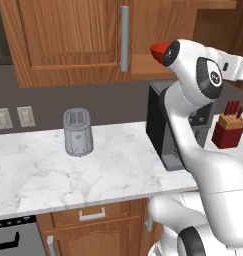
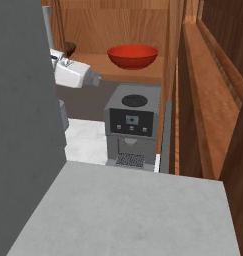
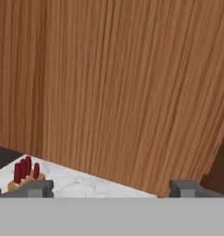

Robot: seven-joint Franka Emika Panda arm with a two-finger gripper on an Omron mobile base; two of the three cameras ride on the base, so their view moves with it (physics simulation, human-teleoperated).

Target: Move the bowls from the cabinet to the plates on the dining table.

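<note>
- We see the white arm [image 1: 193, 150] rising from the lower right, bent at its elbow, forearm reaching rightward
- Our gripper [image 3: 111, 188] has jaws spread wide; nothing between them

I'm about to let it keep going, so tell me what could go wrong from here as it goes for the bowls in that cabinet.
The open gripper faces a wooden panel with nothing between its fingers, so pushing forward could bump wood rather than a bowl. The red bowl sits near the shelf's front edge above the coffee machine; a clumsy nudge might knock it down. The knife block stands beside the arm, so a wide swing could clip it.
</note>
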